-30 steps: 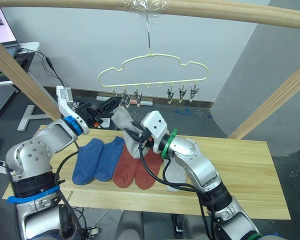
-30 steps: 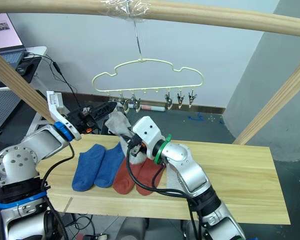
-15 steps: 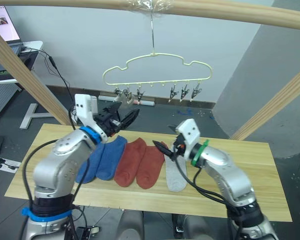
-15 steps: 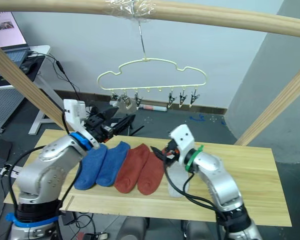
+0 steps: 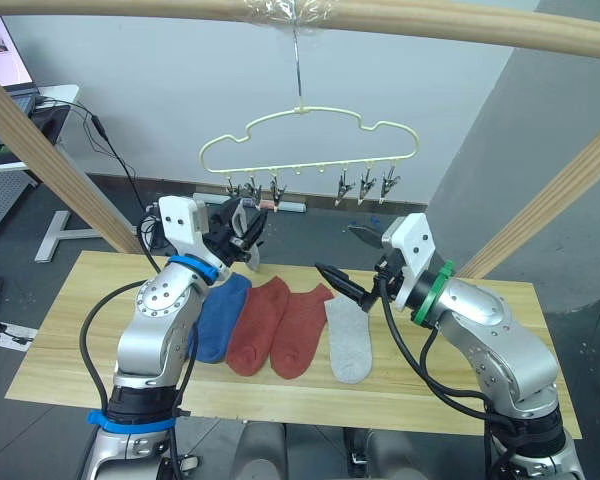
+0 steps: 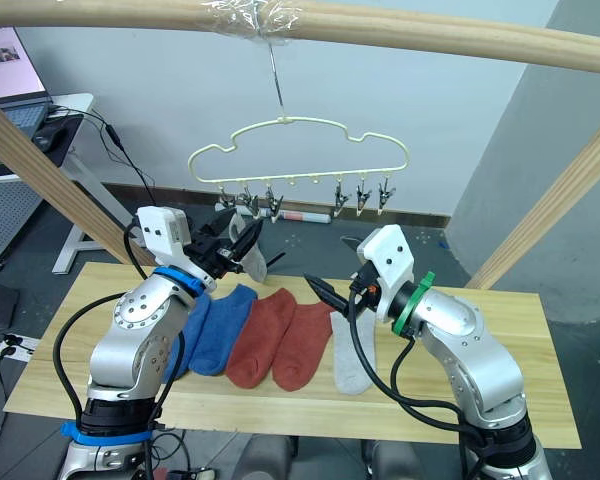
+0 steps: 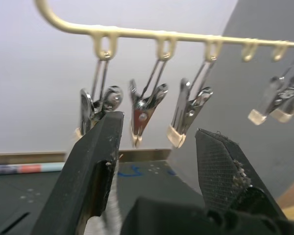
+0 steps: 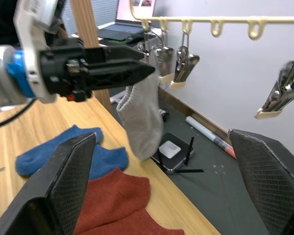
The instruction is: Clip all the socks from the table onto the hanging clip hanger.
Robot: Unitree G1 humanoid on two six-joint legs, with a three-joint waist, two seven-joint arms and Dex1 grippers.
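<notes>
Grey sock (image 8: pixel 141 117) hangs clipped beside left gripper (image 5: pixel 242 228), jaws apart, like right gripper (image 5: pixel 352 260)

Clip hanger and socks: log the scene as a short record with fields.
clip hanger: hangs from the wooden rail, six clips
hanging grey sock: at the leftmost clips; clipped or not, cannot tell
left gripper: open, at those clips
right gripper: open, above the table, holding nothing
on the table: blue socks, rust-red socks, one grey sock
</notes>
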